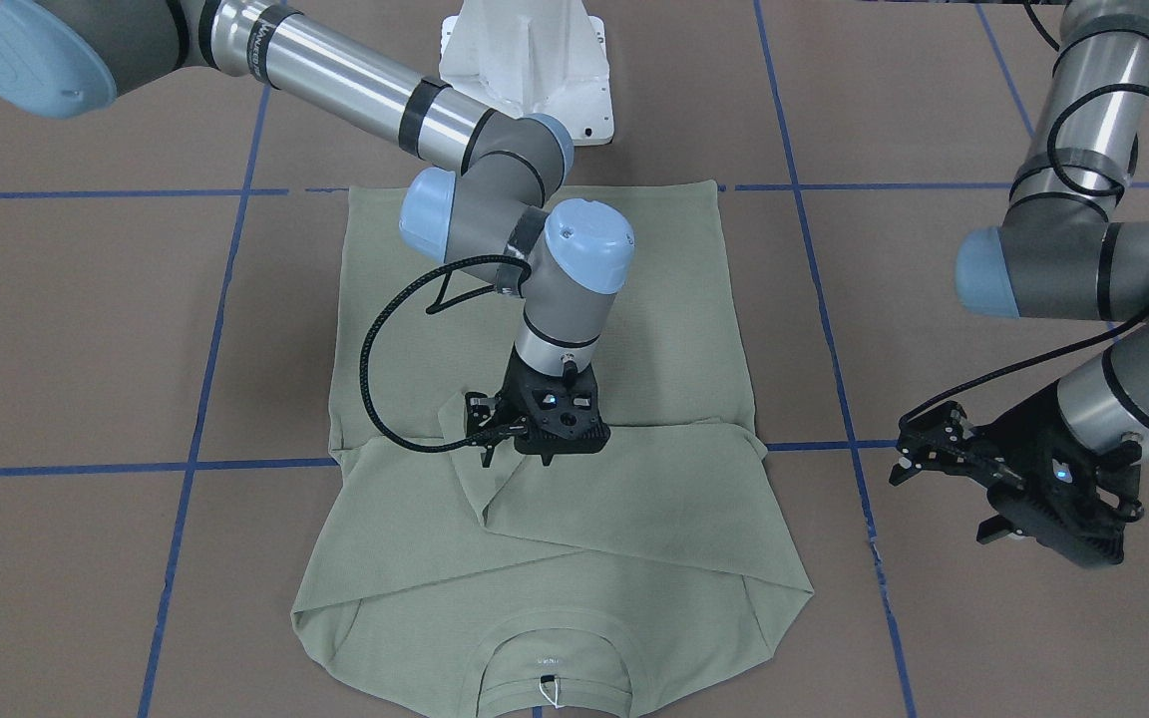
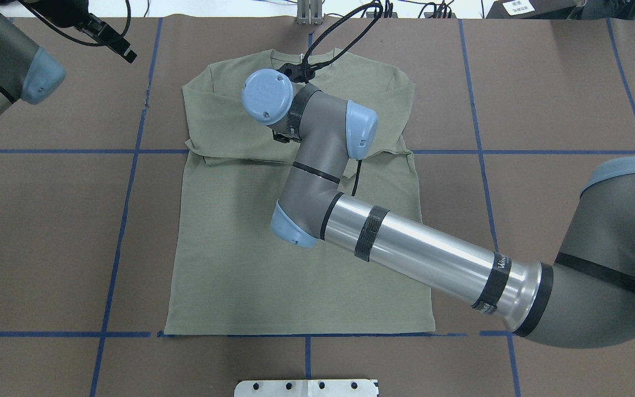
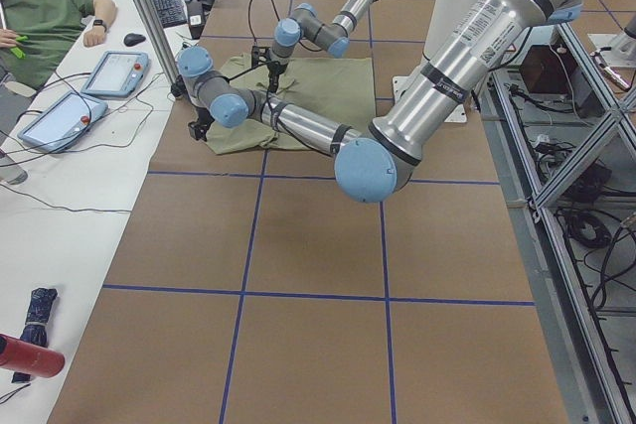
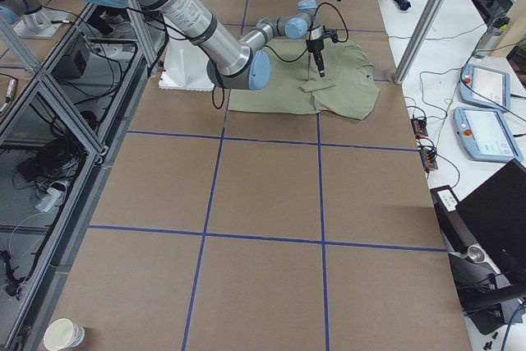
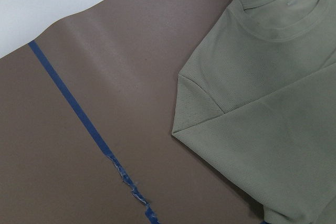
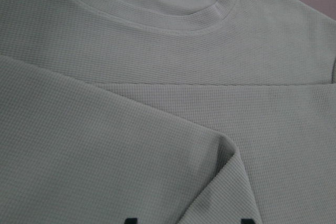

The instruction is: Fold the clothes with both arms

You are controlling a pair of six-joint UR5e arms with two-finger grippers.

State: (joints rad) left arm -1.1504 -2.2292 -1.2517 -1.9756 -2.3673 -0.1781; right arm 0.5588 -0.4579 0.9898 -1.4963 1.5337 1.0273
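One soft, light shirt [image 1: 634, 519] lies flat on the table [image 1: 86, 329], sleeves crossed; its hem corners look easiest to pinch. The right gripper [image 1: 517, 459] hovers over a cuff, fingers spread, empty. The left gripper [image 1: 924, 449] hangs beside the shirt, apparently open too.

green shirt [image 5: 262, 93], brown table [image 5: 52, 156], seemingly torn tape [image 5: 84, 119]

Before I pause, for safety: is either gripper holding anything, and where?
Nothing held: right gripper open over the folded sleeve, left gripper empty, off the shirt.
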